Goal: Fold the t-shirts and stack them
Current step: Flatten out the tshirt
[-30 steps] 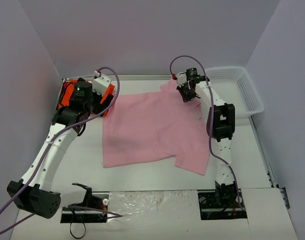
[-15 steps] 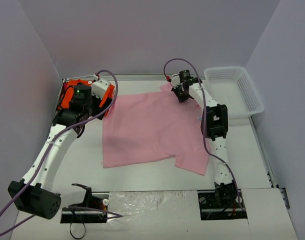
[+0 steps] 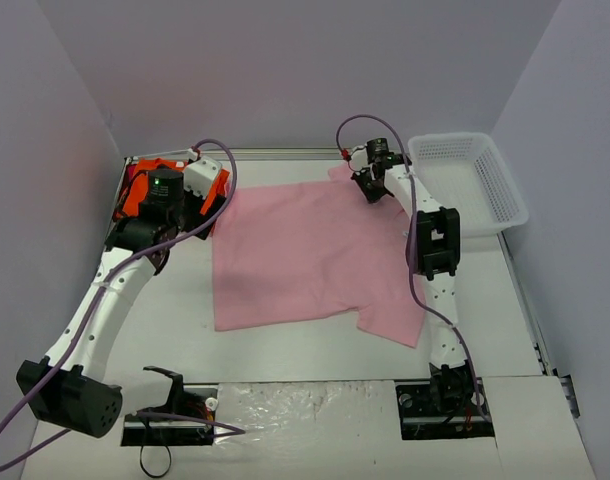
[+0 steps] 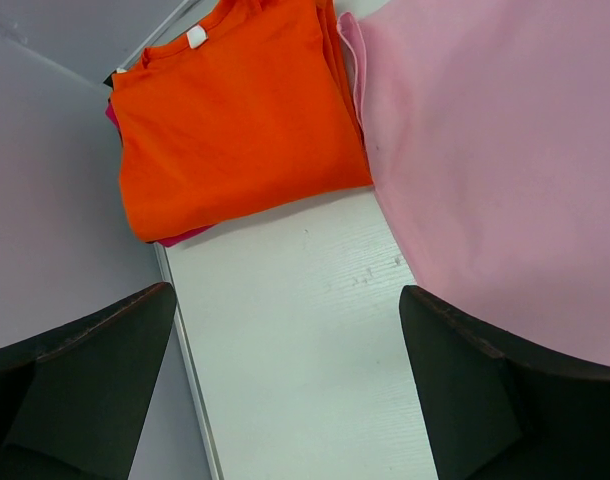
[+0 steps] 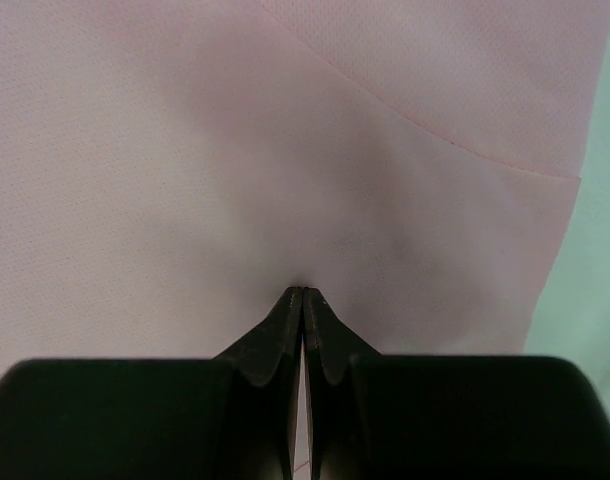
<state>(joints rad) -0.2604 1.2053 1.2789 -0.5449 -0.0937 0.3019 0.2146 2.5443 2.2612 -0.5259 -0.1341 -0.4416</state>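
Observation:
The light pink t-shirt lies spread flat in the middle of the table. My right gripper is shut and rests on its cloth at the far right corner, near the sleeve. In the right wrist view the closed gripper presses on the pink cloth. The bright orange t-shirt lies folded in the far left corner. My left gripper hovers open and empty beside the pink shirt's far left edge. It hangs over bare table. In the top view my left arm hides most of the orange shirt.
A white mesh basket stands at the far right, just right of my right gripper. A thin magenta edge shows under the orange shirt. Walls close the table at the back and on the left.
The pink shirt has shifted a little to the right and lies flatter. My right gripper swung left, then back right, pushing the cloth along. My left arm barely moved.

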